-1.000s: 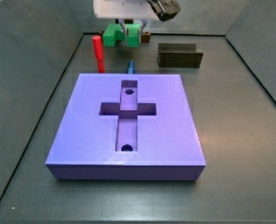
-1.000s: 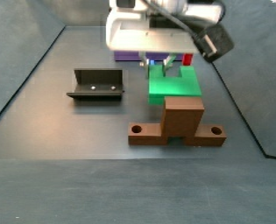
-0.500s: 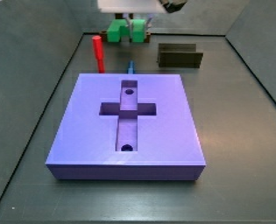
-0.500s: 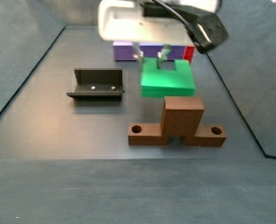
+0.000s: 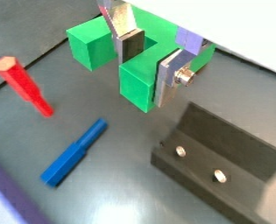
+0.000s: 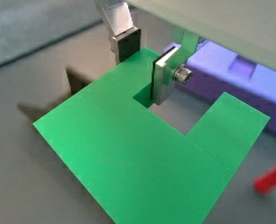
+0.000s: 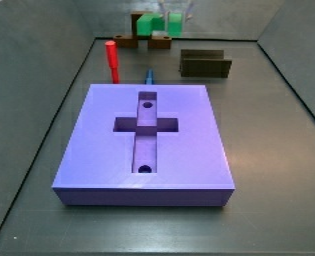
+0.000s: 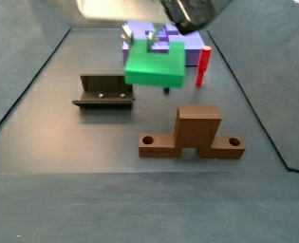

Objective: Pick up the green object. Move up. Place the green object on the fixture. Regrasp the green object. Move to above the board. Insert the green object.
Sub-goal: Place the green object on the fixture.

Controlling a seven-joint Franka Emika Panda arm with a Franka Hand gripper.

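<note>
My gripper (image 5: 150,66) is shut on the green object (image 5: 137,87), a bright green U-shaped block. One finger sits in its notch and the other on the outside of one arm, as both wrist views show (image 6: 146,63). The green object hangs in the air, well above the floor (image 8: 155,63), and shows at the top of a side view (image 7: 150,24). The fixture (image 8: 103,92), a dark block with a recessed channel, stands on the floor to the side and below; it also shows in a wrist view (image 5: 222,166). The purple board (image 7: 149,135) lies flat with its cross-shaped recess and two holes.
A red peg (image 7: 113,58) stands upright beside the board, and a blue peg (image 5: 74,153) lies on the floor near it. A brown T-shaped stand (image 8: 194,133) stands on the floor. Grey walls enclose the floor.
My gripper has risen with the green object held in it, away from the floor. The board, the fixture and the pegs have not moved.
</note>
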